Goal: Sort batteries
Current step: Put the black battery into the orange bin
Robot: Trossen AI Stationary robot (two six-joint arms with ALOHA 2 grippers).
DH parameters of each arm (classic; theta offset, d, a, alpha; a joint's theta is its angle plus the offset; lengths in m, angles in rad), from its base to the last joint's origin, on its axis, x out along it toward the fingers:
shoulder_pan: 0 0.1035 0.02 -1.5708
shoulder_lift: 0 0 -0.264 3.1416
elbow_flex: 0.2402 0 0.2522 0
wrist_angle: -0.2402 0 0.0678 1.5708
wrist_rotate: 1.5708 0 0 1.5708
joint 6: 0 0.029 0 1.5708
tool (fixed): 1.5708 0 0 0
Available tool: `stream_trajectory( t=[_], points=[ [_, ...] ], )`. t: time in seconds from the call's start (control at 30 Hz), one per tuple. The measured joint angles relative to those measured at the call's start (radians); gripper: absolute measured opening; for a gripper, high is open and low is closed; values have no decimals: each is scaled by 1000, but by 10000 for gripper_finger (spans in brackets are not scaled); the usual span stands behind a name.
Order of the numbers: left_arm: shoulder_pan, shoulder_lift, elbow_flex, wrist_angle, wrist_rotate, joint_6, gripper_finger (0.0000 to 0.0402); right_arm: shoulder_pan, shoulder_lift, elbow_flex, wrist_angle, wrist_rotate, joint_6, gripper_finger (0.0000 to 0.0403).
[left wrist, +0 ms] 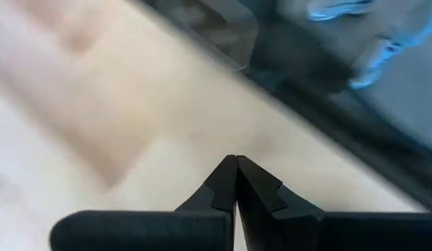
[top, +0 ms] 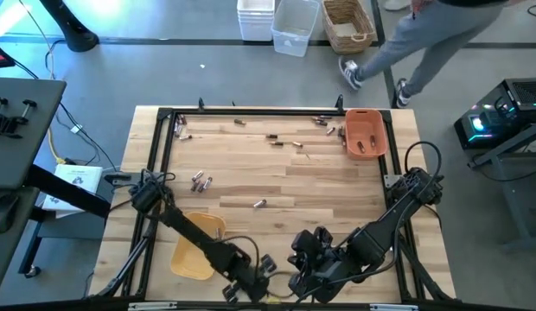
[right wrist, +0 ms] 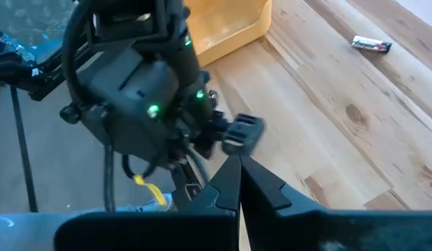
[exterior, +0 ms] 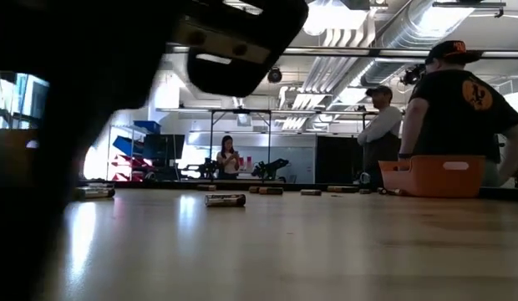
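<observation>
High view: at the near table edge the left gripper and right gripper sit fully closed, holding nothing. Batteries lie scattered mid-table and farther, near the orange tray.

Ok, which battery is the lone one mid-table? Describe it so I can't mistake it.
Start at the yellow tray on the table's near left side. Just beyond its far right corner, on bare wood, lies a single battery. Unlike the small cluster to its left, nothing lies beside it.
</observation>
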Motion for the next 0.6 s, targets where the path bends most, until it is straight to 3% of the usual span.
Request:
stream_trajectory(
  t=[0.17,0.37,0.47,0.6],
  points=[
    [31,-95,0,-95,-17,-21,0,-2,0,0,-4,11,-9,0],
    [24,-218,-16,-315,-14,-176,0,-11,0,0,-9,5,-38,0],
    [-46,-281,-111,-318,6,-277,0,-18,0,0,-9,-4,-63,0],
    [-117,-299,-220,-201,5,-508,7,-30,0,0,-9,-22,-86,0]
  ],
)
